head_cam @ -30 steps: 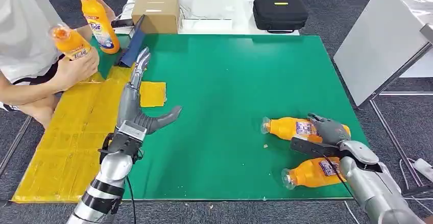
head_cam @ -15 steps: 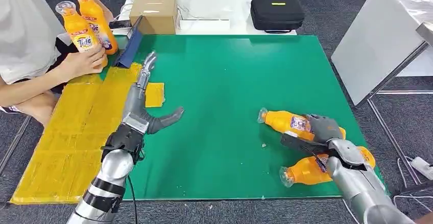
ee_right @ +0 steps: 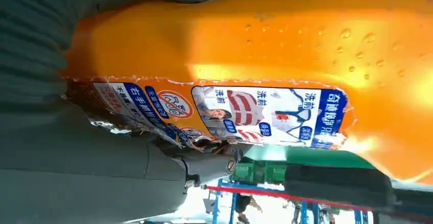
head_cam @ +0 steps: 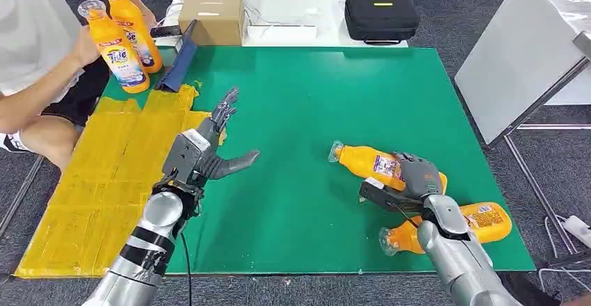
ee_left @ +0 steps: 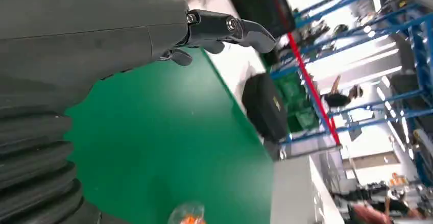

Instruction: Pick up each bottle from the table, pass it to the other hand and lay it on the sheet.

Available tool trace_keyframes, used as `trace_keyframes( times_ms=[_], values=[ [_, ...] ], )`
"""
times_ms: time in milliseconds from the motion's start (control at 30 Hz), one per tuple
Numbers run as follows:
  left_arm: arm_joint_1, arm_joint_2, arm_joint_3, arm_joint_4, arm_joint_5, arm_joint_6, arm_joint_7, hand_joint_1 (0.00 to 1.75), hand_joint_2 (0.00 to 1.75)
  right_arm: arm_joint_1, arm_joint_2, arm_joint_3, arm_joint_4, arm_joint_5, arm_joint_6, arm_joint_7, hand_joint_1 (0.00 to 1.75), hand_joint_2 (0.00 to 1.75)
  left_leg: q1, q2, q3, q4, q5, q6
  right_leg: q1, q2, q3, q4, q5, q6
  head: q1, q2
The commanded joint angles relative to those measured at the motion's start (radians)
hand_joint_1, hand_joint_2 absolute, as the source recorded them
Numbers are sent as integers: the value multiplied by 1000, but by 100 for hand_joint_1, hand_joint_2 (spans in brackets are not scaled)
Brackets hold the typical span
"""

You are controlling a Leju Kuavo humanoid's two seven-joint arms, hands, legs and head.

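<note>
Two orange plastic detergent bottles lie on the right side of the green mat, and the robot's right hand (head_cam: 412, 180) has its dark fingers wrapped over the farther one (head_cam: 369, 163), thumb underneath, so the grasp looks made; the right wrist view shows the grey thumb pressed against that bottle's glossy orange wall, beaded with droplets, above a printed paper label whose edge is torn and ragged. The bottle lies on its side with its clear neck pointing toward the middle of the table; whether it has left the surface I cannot tell. The second lying bottle (head_cam: 460, 226) rests just beside the right forearm, untouched. The left hand (head_cam: 202, 156) hovers over the mat's left part with fingers spread apart and thumb out, holding nothing, seemingly ready to receive. So the step in hand is the pick-up; next would come a lift and a carry toward the centre, where the left hand must close on the smooth, rounded body before the right lets go. Beyond it lies the crinkled yellow sheet (head_cam: 90, 194), and at its far end a person (head_cam: 42, 55) handles two upright orange bottles (head_cam: 118, 41).
</note>
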State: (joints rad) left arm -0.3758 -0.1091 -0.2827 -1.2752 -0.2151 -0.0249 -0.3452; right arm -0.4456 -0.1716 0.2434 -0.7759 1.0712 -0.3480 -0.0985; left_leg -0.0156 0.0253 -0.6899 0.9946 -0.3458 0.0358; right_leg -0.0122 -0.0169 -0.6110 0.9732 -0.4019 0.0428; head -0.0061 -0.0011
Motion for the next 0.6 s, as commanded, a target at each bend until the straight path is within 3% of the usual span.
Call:
trace_keyframes(
  times_ms=[33,233,600],
  values=[
    [-103,-2,26,225,35,-23,8,0,175,62,172,-175,-221,-121,-199,-100,175,175,1,1,6,1,-3,-4,1,4,4,1,-2,-3,0,0],
    [-142,-25,-21,259,39,-19,11,0,175,148,270,-232,-447,-275,-331,-207,175,175,3,-3,6,2,-4,-4,2,0,5,2,-4,-3,0,0],
    [-166,-30,-35,292,83,-26,22,0,175,196,337,-226,-517,-532,-248,-341,175,175,2,-3,5,1,-3,-4,1,0,4,1,-3,-3,0,0]
  ],
)
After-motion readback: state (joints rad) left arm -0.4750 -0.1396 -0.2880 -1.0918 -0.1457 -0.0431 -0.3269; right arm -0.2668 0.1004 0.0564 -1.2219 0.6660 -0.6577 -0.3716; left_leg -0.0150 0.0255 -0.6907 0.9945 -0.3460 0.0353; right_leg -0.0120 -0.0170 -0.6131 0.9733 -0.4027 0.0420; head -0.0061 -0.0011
